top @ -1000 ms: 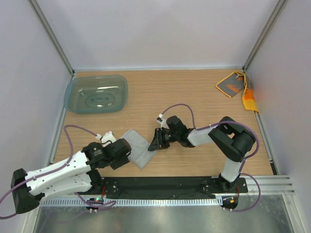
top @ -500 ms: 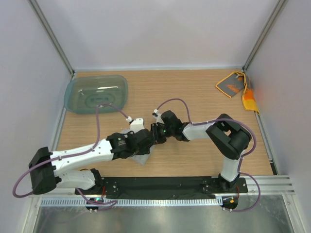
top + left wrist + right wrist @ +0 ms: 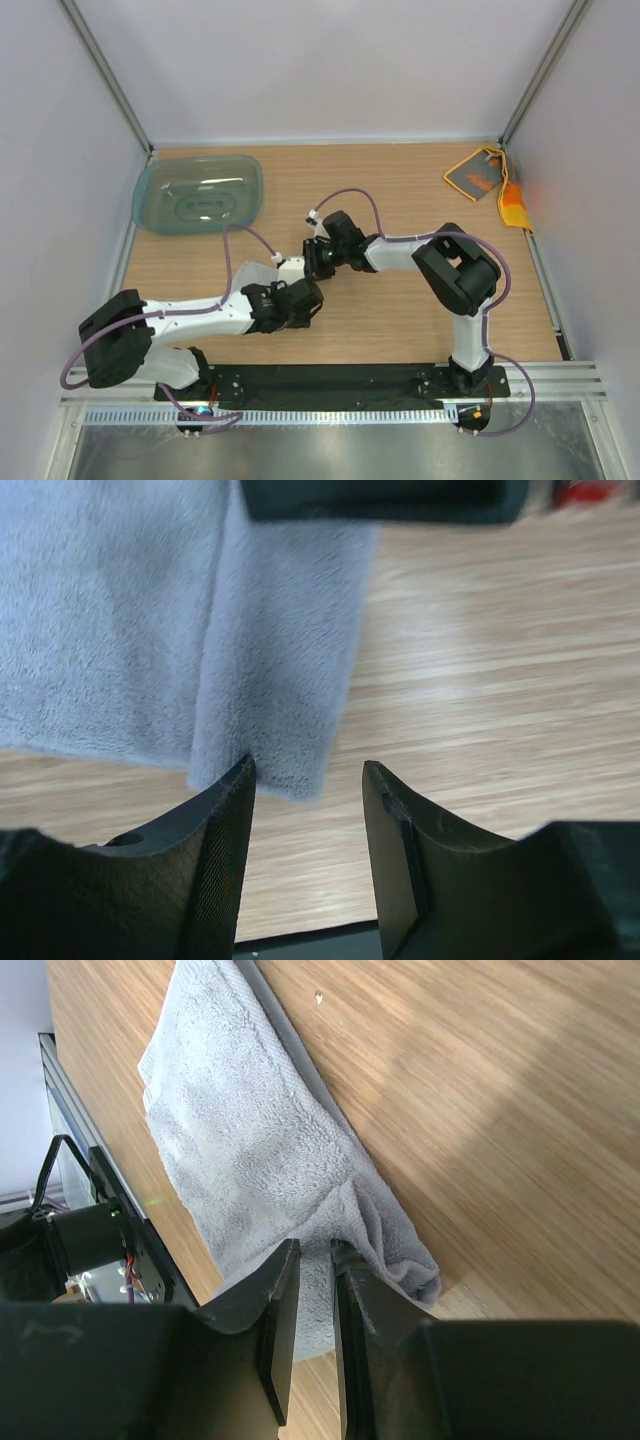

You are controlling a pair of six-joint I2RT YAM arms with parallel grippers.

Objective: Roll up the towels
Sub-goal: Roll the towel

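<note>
A light grey towel point(image 3: 250, 1150) lies on the wooden table with one edge folded over. My right gripper point(image 3: 315, 1245) is shut on a puckered fold of it, and its jaws stand narrow. In the top view this gripper point(image 3: 318, 265) sits mid-table, and both grippers hide most of the towel. My left gripper point(image 3: 308, 780) is open with nothing between its fingers. The towel's folded corner point(image 3: 280, 730) lies just beyond its fingertips. From above, the left gripper point(image 3: 305, 300) is right beside the right one. The orange towel point(image 3: 488, 182) lies crumpled at the back right corner.
A translucent teal tub point(image 3: 198, 193) stands upright at the back left. White walls with metal posts enclose the table point(image 3: 400, 200). The black base rail point(image 3: 340, 382) runs along the near edge. Purple cables loop above both arms.
My left arm has swung in from the near left to the towel beside the right gripper, and its jaws have widened. The right gripper has shifted back and left, still narrow.
</note>
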